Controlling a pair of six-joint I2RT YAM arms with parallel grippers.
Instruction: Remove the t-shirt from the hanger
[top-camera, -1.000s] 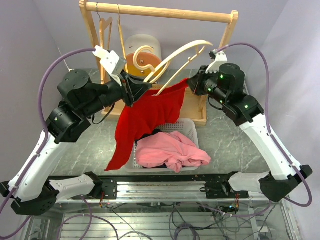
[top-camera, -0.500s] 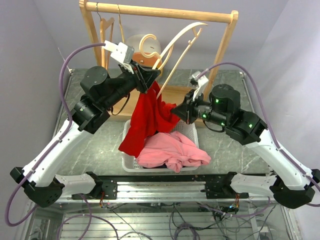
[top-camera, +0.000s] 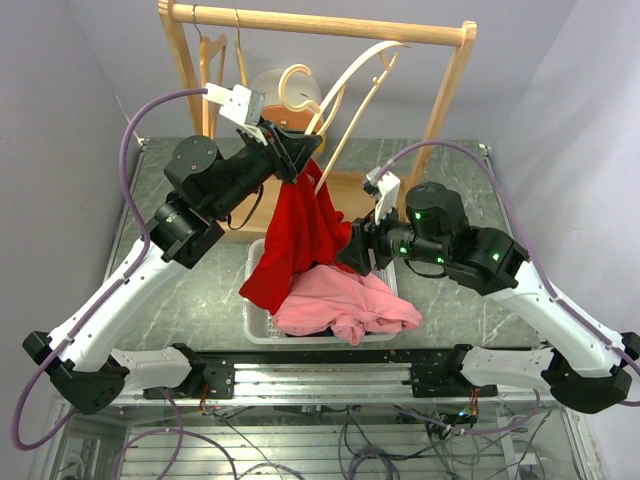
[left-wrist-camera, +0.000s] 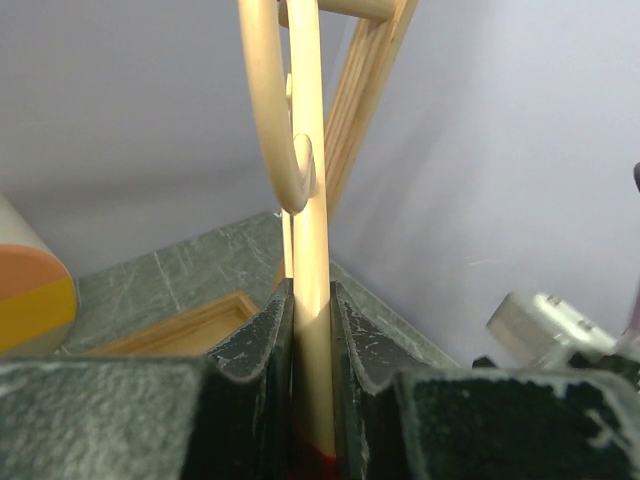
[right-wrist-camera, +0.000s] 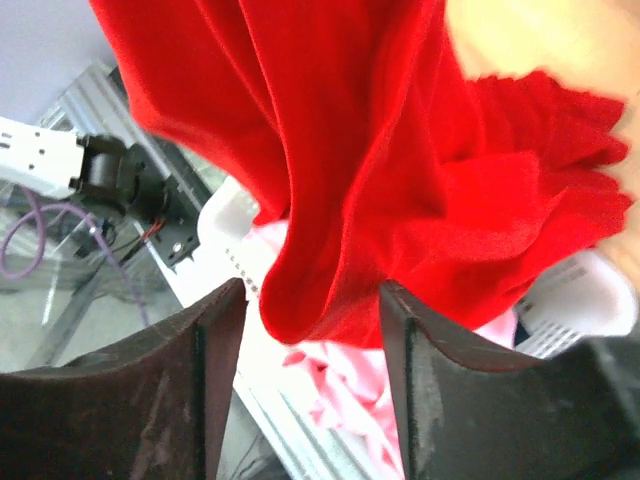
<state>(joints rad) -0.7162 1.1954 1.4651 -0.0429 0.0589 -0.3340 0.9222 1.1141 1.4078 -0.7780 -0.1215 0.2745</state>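
At the far left of the wooden rail two spare hangers hang unused, as far as the overhead view shows. Just right of it, the left gripper is raised high. The wrist view shows its jaws pressed shut on one limb of the wooden hanger, probably so the frame stays tilted and steady while the cloth is drawn off it. The one red t-shirt is bunched at that gripped end and drapes straight down from there. Its lower edge falls over the left side of the single white basket near the arms, so the garment is not yet free of the hanger. One pink garment already lies heaped in the basket, to the right of the red hem. Further right, the right gripper sits low beside the shirt's right edge. Its two fingers are spread wide with a hanging fold of red fabric between them, unpinched. That placement looks like a set-up for closing on the fold and pulling downward. In all: two arms, three hangers at least, two garments, one basket.
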